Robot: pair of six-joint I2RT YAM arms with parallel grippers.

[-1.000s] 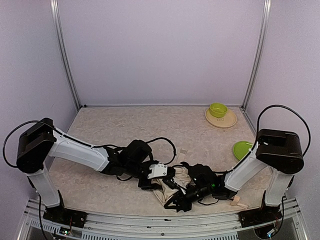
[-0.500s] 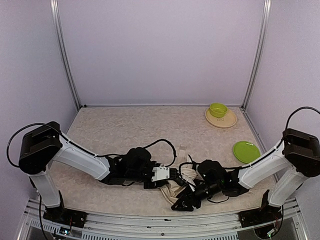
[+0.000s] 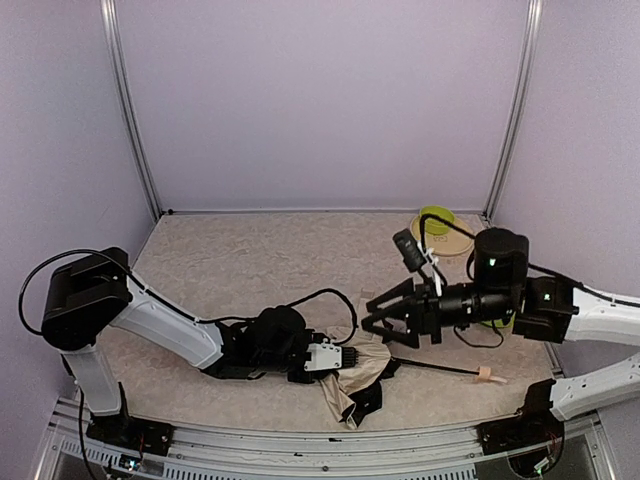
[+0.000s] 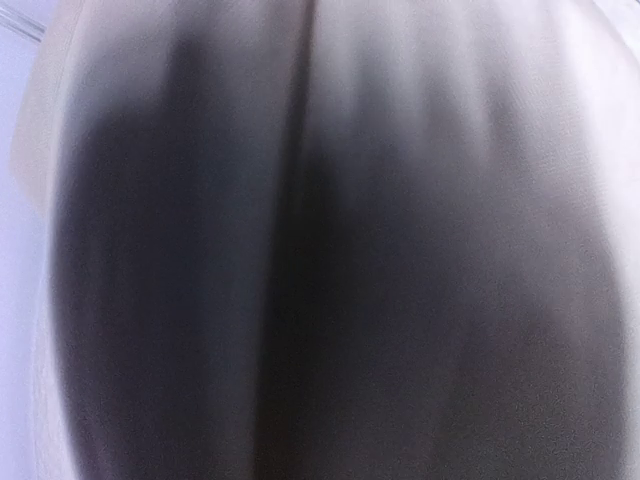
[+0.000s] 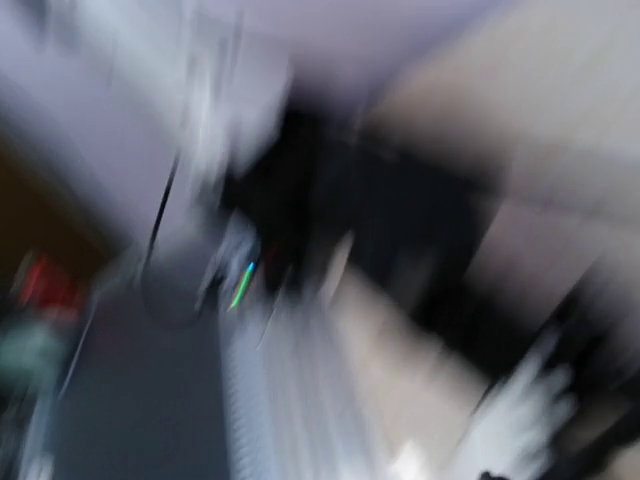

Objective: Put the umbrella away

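The umbrella [image 3: 357, 373] lies collapsed near the table's front edge, cream fabric crumpled with black lining showing at its near end. Its thin black shaft [image 3: 435, 369] runs right to a small beige handle [image 3: 487, 376]. My left gripper [image 3: 340, 356] lies low on the table with its fingertips pushed into the fabric's left side; the left wrist view shows only close, blurred cloth, so its jaws are hidden. My right gripper [image 3: 376, 322] hovers above the umbrella's right end, open and holding nothing. The right wrist view is a motion blur.
A green bowl [image 3: 437, 219] sits on a tan plate [image 3: 452, 245] at the back right, behind the right arm. A black cable [image 3: 335, 293] arches above the table at the left wrist. Metal frame posts [image 3: 131, 120] stand at the back corners.
My right gripper opened, let go of the umbrella and swung up and right off the table. The shaft and handle now lie exposed. The left gripper stayed at the fabric.
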